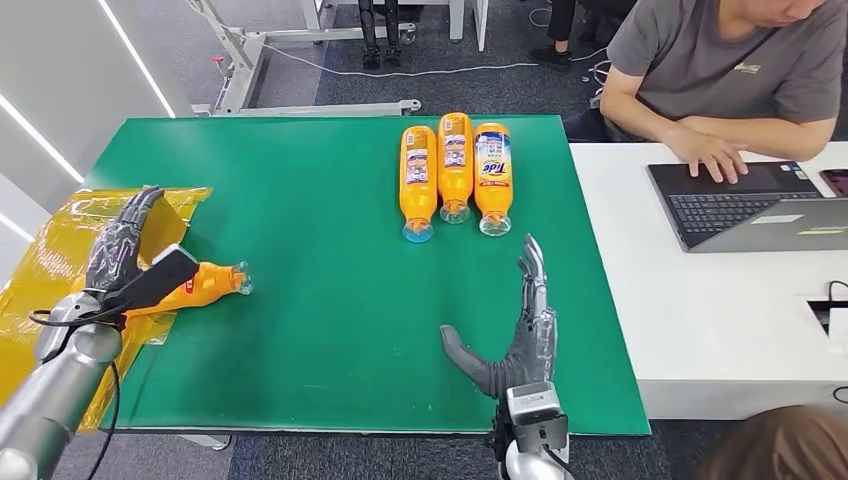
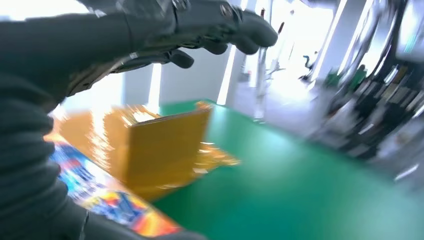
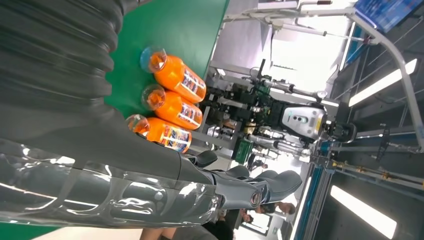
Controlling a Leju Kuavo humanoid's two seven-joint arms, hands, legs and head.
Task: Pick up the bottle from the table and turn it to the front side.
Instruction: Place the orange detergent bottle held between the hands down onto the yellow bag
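Green worktop (image 1: 330, 300), with a white desk butted against its right edge. Left robot hand (image 1: 125, 262) is at the left edge, open and raised above an orange bottle (image 1: 205, 285), not holding it. The bottle lies roughly level, clear cap pointing toward the worktop's middle. Its body is mostly covered by the hand and a dark wrist part, so I cannot read which face of the label is turned up. In the left wrist view a strip of colourful label (image 2: 107, 195) shows below the fingers, blurred.

Beside that hand, a crinkled yellow plastic sheet (image 1: 40, 270) drapes over the left edge, with a yellow box-like piece (image 1: 180, 215) standing on it close behind the bottle.

Right robot hand (image 1: 515, 330) is near the front edge, toward the right; fingers straight and apart, thumb out to the side, holding nothing.

Three more orange bottles (image 1: 455, 170) lie side by side at the far edge, touching or nearly so, caps toward the robot. One of them carries a label reading "Tide".

A person (image 1: 730, 70) sits at the white desk (image 1: 700, 330), hand on a laptop (image 1: 750, 205). Another head (image 1: 780, 445) is cut off at the lower right corner of the head view.
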